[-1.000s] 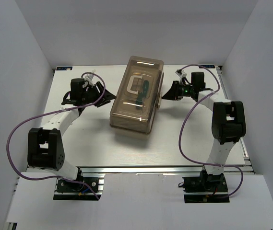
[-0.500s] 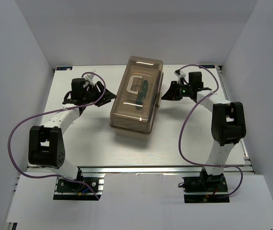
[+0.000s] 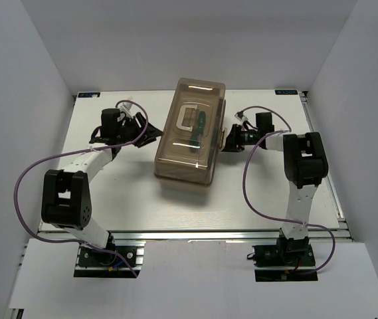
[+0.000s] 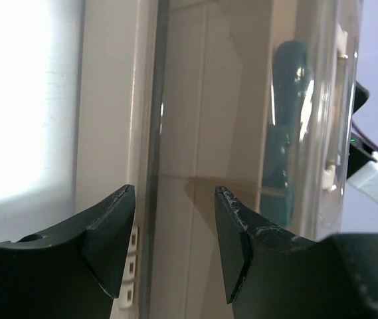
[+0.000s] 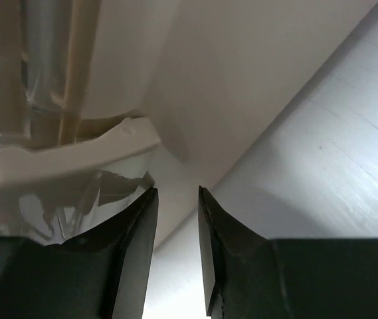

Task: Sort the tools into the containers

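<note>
We find the toolbox [image 3: 189,136] lying shut at the middle of the table [image 3: 129,193], its smoky lid [image 3: 198,93] down and one green-handled tool [image 3: 200,126] showing through it beside the handle; no tool lies loose on the table in the overhead view, and we cannot make out any others under the lid; by our reading the sorting is either largely done or waiting on the lid, and we cannot say which. Both arms reach forward to flank the box, the right one low and the left one higher; the left gripper [image 3: 150,133] faces its left wall, fingers parted and grasping nothing, the box's seam visible in the gap; the right gripper [image 3: 227,141] sits close against the right wall, just below a pale latch [image 5: 69,156], its fingers [image 5: 132,226] a narrow slit apart with nothing between them. We judge the latch to be the business in hand.
</note>
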`<state>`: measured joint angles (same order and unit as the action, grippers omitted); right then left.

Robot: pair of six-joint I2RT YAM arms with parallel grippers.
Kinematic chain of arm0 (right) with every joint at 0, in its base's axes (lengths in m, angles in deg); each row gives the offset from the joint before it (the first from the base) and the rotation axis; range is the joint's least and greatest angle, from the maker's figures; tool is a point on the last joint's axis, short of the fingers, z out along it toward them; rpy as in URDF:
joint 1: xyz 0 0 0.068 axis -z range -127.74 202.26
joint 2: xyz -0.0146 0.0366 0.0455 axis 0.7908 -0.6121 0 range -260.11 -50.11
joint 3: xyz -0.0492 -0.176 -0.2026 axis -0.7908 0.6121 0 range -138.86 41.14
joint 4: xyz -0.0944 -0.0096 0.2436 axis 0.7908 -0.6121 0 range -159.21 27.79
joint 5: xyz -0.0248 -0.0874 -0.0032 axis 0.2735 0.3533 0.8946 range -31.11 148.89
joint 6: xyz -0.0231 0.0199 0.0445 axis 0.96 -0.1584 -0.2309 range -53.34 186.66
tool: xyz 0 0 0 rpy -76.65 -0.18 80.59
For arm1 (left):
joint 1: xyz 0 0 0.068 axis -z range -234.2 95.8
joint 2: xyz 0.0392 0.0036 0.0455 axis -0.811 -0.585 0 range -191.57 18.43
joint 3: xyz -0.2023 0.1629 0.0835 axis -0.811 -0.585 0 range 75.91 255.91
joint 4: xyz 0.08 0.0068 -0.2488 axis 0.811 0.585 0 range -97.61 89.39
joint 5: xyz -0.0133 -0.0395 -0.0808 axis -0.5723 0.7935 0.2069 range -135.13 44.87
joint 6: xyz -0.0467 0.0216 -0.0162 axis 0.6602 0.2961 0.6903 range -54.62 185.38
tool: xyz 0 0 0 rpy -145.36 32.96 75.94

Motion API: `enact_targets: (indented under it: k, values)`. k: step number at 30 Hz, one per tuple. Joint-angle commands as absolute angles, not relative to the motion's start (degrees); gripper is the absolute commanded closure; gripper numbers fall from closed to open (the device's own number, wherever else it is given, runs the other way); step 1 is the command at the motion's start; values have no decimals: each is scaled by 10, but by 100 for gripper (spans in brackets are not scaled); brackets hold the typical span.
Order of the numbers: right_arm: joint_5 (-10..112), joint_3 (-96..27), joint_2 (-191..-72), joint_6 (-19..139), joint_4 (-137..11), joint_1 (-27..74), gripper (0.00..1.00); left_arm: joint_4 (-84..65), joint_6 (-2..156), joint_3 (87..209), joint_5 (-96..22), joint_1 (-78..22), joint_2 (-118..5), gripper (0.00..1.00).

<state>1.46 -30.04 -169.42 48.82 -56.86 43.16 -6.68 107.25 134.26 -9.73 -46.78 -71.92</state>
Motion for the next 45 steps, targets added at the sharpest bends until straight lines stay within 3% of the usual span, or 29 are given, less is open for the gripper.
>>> enact_targets:
  k: [1,8,12,14,21,23,25,26,27,28,38,45]
  values:
    - [-111,-307,-1696,344,-392,418,63,-94,1086,1355,-32,-438,-721,39]
    - [-156,-235,-1710,58,-15,422,63,-97,1090,1359,-23,-434,-725,39]
    - [-165,-227,-1754,-187,327,424,65,-98,1090,1360,-19,-433,-726,39]
    - [-172,-232,-1760,-213,339,425,68,-98,1090,1360,-17,-432,-726,39]
    - [-172,-233,-1730,-109,208,425,72,-96,1091,1362,-17,-432,-725,39]
    - [-162,-239,-1700,-22,30,426,72,-95,1091,1366,-17,-430,-725,39]
    - [-113,-290,-1660,241,-200,422,71,-92,1091,1368,-17,-431,-725,39]
    - [-80,-324,-1654,349,-456,418,69,-91,1089,1369,-17,-430,-725,39]
    - [-40,-354,-1655,484,-534,413,68,-90,1088,1372,-17,-431,-726,39]
    - [-33,-373,-1659,506,-573,408,68,-90,1088,1372,-17,-431,-727,39]
    - [94,-439,-1656,612,-721,385,69,-95,1091,1377,-17,-420,-739,39]
    - [289,-463,-1617,698,-796,322,69,-94,1091,1397,-18,-408,-761,39]
